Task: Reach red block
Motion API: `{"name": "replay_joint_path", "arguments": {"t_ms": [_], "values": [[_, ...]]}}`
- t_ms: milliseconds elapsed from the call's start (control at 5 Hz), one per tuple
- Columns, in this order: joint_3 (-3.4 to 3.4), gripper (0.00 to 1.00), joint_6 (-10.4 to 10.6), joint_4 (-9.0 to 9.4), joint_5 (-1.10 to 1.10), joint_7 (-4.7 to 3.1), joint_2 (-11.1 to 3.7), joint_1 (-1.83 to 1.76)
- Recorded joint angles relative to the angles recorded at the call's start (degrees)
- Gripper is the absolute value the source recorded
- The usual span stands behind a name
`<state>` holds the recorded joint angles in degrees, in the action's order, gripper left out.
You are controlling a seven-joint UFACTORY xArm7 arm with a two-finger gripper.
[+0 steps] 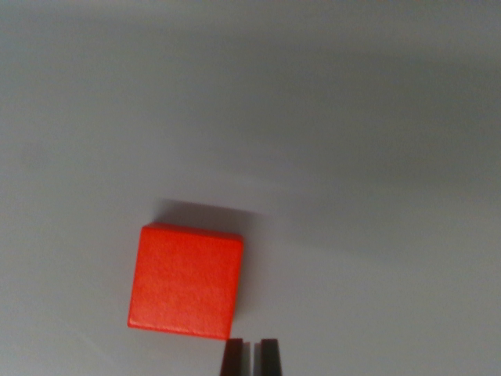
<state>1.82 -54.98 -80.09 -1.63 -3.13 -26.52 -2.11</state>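
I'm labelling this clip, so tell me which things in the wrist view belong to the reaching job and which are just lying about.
Part of the job:
- red block, lying flat on the surface
- end effector, tips at the bottom edge, just off the block's lower corner on the wrist view's right

Just there:
- plain grey surface under the block; nothing else is in view
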Motion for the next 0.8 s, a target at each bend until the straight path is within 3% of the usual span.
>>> {"name": "replay_joint_path", "arguments": {"t_ms": [200,800], "values": [[0.24,0.0,2.1,0.43,0.06,-0.23,-1.5,-0.27],[0.46,0.0,3.9,0.81,0.12,-0.44,-2.83,-0.51]]}}
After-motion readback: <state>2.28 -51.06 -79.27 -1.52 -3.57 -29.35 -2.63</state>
